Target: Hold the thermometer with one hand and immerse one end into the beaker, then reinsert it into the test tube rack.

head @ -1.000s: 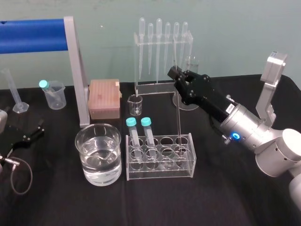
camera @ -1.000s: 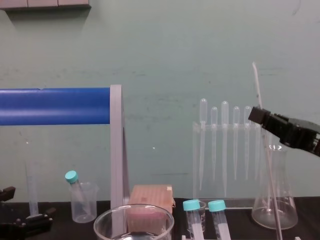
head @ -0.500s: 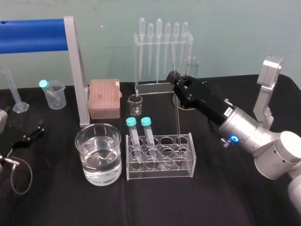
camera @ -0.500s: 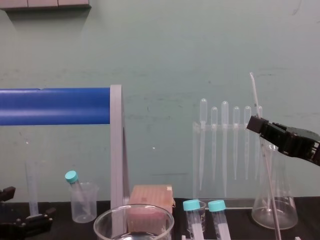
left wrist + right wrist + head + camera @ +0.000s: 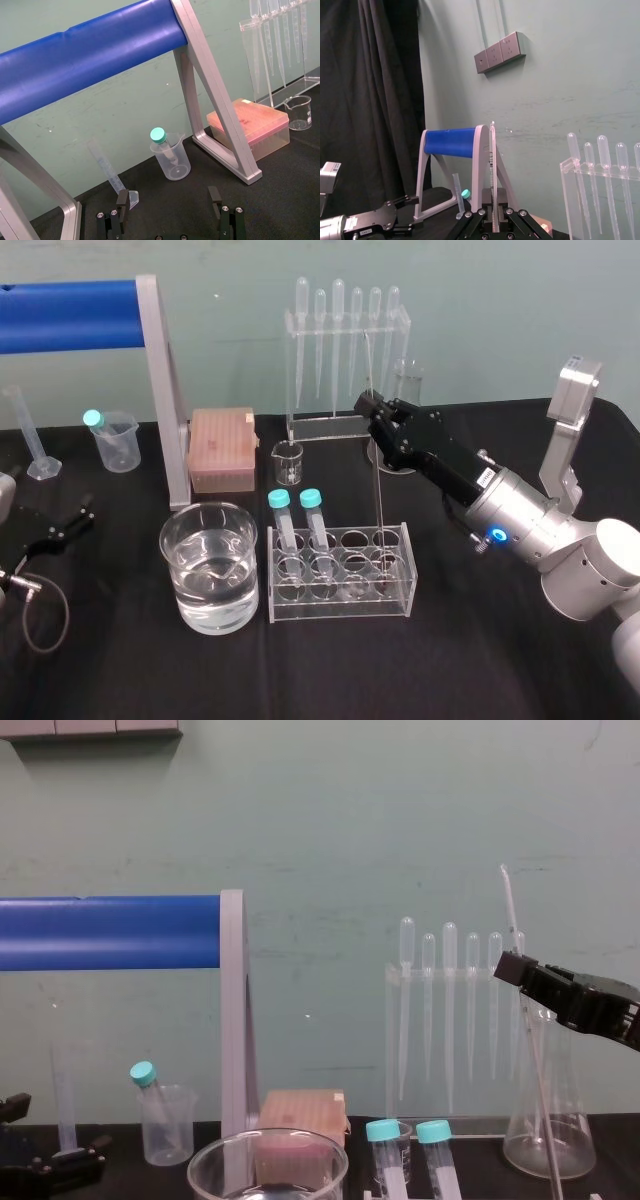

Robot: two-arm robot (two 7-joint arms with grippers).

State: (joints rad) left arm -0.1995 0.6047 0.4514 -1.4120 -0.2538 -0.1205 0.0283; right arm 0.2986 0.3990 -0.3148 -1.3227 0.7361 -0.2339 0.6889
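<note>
The thermometer [image 5: 380, 495], a long thin glass rod, stands nearly upright with its lower end in a back right hole of the clear test tube rack [image 5: 340, 602]. My right gripper [image 5: 372, 408] is shut on its upper part. In the right wrist view the thermometer [image 5: 493, 170] rises from between the closed fingers [image 5: 481, 216]. The chest view shows the gripper [image 5: 515, 970] with the thermometer [image 5: 510, 905] sticking out above it. The wide beaker [image 5: 208, 565], holding water, stands left of the rack. My left gripper [image 5: 168, 200] is held open above the table at the far left.
Two teal-capped tubes [image 5: 295, 525] stand in the rack's left holes. Behind are a pipette stand [image 5: 345, 350], a small glass beaker [image 5: 288, 462], a conical flask [image 5: 548, 1120] and a pink tip box [image 5: 222, 448]. A blue roller frame [image 5: 160, 390] stands at the left.
My right gripper has come down a little with the thermometer, so its top sits lower. Over the last half second nothing has visibly moved.
</note>
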